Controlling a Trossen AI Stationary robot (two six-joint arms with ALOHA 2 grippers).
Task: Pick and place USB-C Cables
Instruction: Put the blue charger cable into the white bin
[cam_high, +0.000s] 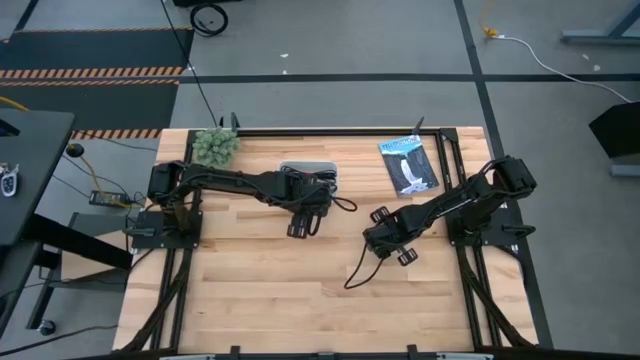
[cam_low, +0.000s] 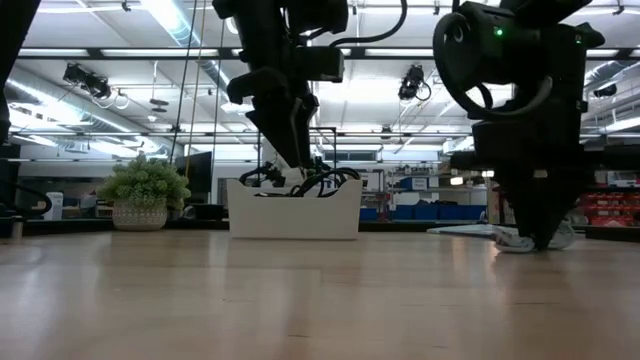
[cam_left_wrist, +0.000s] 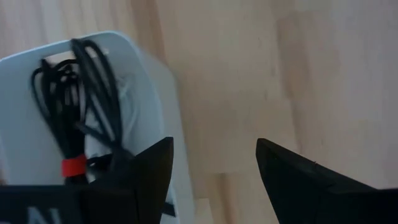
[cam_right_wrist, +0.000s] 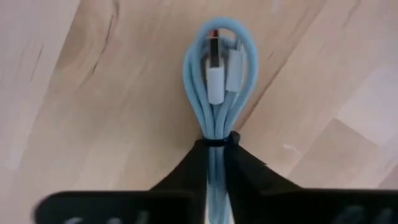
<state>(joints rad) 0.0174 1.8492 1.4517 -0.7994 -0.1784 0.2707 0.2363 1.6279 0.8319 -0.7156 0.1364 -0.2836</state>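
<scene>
Light blue cable (cam_right_wrist: 217, 81) clamped in right gripper (cam_right_wrist: 214, 155); left gripper (cam_left_wrist: 214, 168) released beside bin (cam_left_wrist: 158, 93).

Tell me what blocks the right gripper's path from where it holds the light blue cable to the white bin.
The left gripper, jaws open, hangs beside the white bin, roughly between it and the right gripper holding the light blue cable. Otherwise only bare table lies between.

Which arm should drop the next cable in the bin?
Right. The right gripper is shut on the light blue cable, above bare table. The left gripper is open and empty beside the white bin, where black cables lie.
</scene>
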